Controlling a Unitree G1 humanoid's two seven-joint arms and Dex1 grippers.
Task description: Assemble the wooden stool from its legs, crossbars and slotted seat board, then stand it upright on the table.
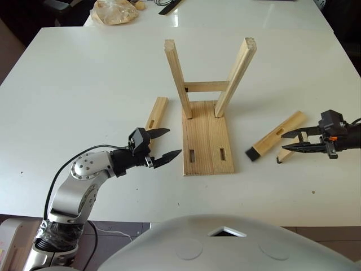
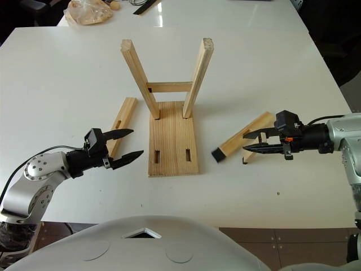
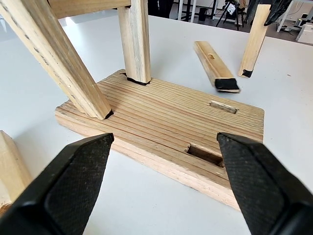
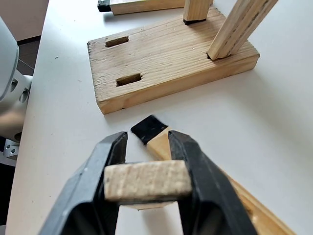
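Though near board (image 1: 206,141), left gripper (image 1: 174,140) apart

seat board (image 1: 207,141): honey-tan wood, fine lengthwise ridges
standing legs (image 1: 177,76): pale wood
loose leg (image 1: 269,139): pale wood, black end cap
held leg (image 3: 254,39): pale wood, black tip
table (image 1: 84,84): glossy white

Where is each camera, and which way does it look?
Head eyes: on the head, looking down at the slotted wooden seat board; left gripper and right gripper show.
Left wrist: behind that open gripper, facing the board.
Right wrist: behind its gripper clamping a pale wooden leg, facing the board.
Shared: both wrists see its two empty slots.
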